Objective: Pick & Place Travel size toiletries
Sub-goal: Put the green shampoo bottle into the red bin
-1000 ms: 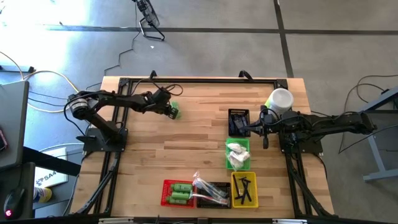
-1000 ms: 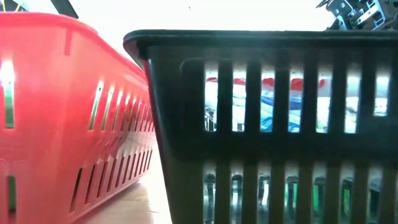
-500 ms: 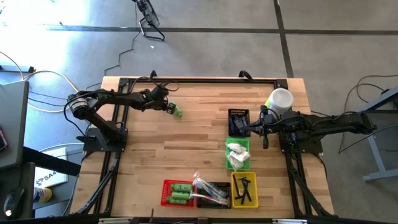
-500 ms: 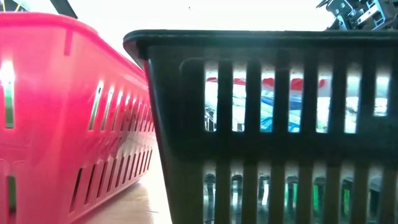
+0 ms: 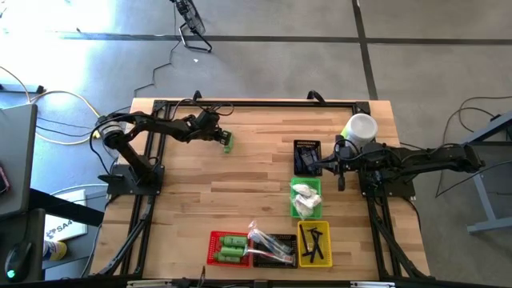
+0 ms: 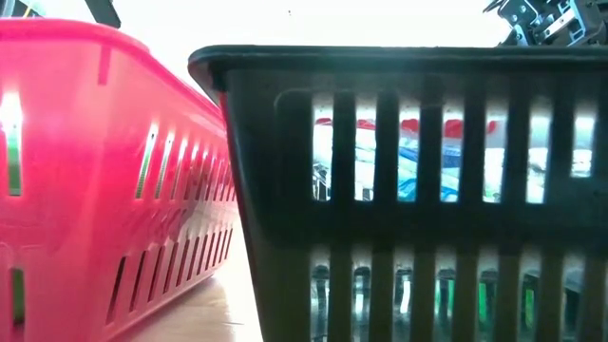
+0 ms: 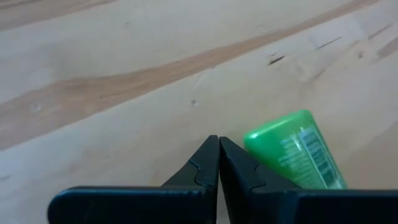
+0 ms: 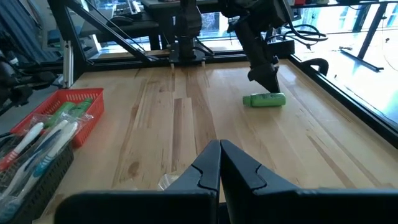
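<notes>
Green bottle [image 5: 228, 142] lying on its side on the wooden surface [image 5: 240, 184], far-left area, just beside the left claw [image 5: 218, 136], fingers pressed together, gripping nothing. Right claw [image 5: 324, 166] likewise closed and empty, hovering by the black basket [image 5: 307, 157]. More bottles in the red basket [image 5: 228, 248].

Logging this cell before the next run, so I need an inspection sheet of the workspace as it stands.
Surface: wooden table, mostly bare.
Job's things: green bottle lying loose at the far left; others in the red basket; toothbrushes in the black basket.
Clutter: white cup at the far right corner.
Grippers: left gripper shut, beside the bottle, not holding it; right gripper shut, empty.
Cables: several on the floor.
Surroundings: grey floor, desk with equipment at the left, stands at the right and top.
</notes>
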Controlling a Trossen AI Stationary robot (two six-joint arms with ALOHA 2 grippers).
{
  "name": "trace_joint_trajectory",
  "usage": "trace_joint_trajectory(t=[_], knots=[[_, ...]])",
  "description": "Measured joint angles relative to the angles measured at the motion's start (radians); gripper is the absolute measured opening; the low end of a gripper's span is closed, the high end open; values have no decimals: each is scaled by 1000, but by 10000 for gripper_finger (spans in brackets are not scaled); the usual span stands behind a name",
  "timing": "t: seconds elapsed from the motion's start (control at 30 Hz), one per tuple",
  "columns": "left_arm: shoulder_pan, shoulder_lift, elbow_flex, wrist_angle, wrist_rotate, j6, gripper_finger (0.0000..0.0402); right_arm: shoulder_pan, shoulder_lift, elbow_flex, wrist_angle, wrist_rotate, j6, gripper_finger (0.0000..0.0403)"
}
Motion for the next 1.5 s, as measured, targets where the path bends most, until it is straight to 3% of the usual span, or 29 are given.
trace_joint_trajectory(t=[0.3, 0.6, 0.73, 0.93, 1.13, 1.27, 1.5], knots=[[-13, 7, 29, 20, 110, 31, 10, 0, 0, 0, -2, 2, -3, 2], [-9, -15, 29, 17, 101, 83, 10, 0, 0, 0, -10, 2, -3, 2], [-9, -76, 29, 15, 107, 163, 10, 0, 0, 0, -10, 1, -3, 2], [-9, -206, 30, -53, 223, 395, 10, 0, 0, 0, -9, 1, -3, 2], [-9, -255, 30, -91, 255, 450, 15, 0, 0, 0, -9, 1, -3, 2], [-9, -255, 30, -92, 265, 453, 52, 0, 0, 0, -8, 0, -1, 2], [-9, -255, 30, -113, 275, 453, 164, 0, 0, 0, -8, 0, 3, 2]])
